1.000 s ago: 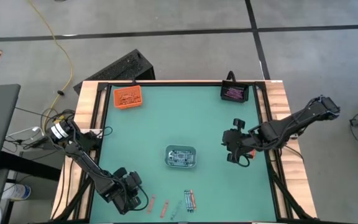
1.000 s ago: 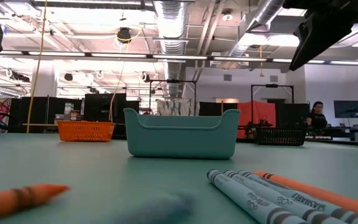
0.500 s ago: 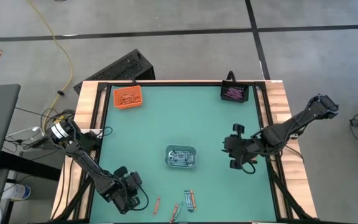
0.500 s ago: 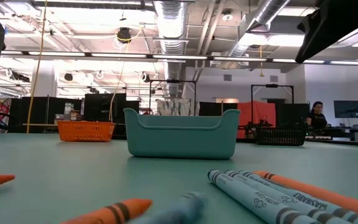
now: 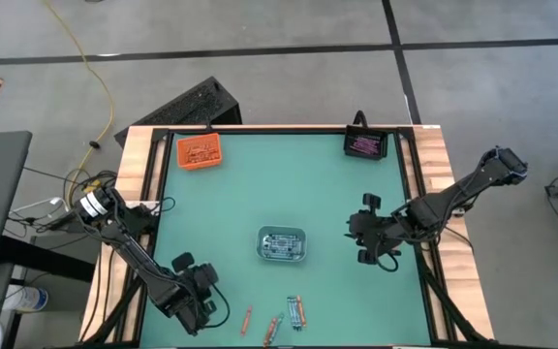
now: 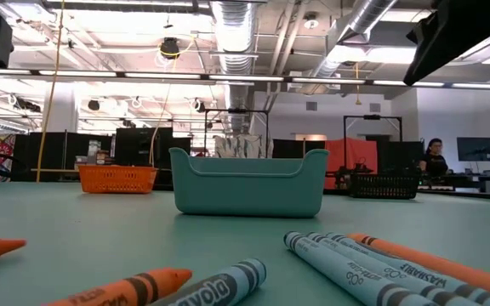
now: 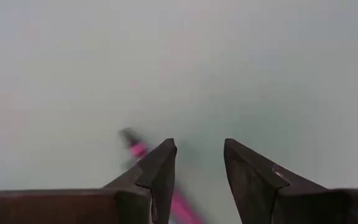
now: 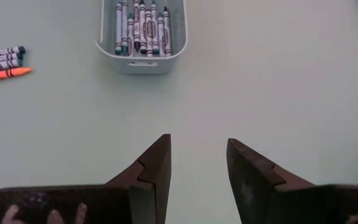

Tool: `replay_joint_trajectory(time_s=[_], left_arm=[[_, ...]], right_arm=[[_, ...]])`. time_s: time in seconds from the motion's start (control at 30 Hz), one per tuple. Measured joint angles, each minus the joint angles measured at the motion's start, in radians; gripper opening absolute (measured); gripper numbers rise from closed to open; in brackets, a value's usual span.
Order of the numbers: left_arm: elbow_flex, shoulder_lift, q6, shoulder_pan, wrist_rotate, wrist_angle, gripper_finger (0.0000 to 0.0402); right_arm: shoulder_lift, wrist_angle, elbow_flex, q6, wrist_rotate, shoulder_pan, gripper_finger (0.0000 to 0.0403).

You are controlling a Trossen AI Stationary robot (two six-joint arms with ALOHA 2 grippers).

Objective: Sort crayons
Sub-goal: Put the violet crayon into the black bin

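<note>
My left gripper is open, low over the table's near left; its own wrist view shows a pink crayon on the table, running under one finger. Loose orange and grey-blue crayons lie near the front edge, close in the low view. Another small group lies beside them. The teal tray at mid-table holds several grey-blue crayons. My right gripper is open and empty, to the tray's right. My left gripper has one finger over the pink crayon's near part. I cannot tell whether the finger touches it. The crayon lies flat on the table.
An orange tray stands at the far left and a black tray with purple-pink crayons at the far right. Wooden rails edge the green table. People and benches show in the room beyond.
Two orange crayons near the front edge have slid toward the table's right, next to a grey-blue one, and now lie still. My left gripper has risen a little. My right gripper has gone a little toward the near edge.
</note>
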Motion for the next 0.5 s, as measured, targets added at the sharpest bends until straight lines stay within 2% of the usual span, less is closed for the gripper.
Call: replay_joint_trajectory(time_s=[0.23,0.5], left_arm=[[0.001,0.000,-0.010,0.000,0.000,-0.027,0.0129],[0.001,-0.016,-0.115,-0.009,0.021,-0.248,0.0129]], right_arm=[[0.000,0.000,0.000,0.001,0.000,0.000,0.0148],[0.000,0.000,0.000,0.007,0.000,0.000,0.0148]])
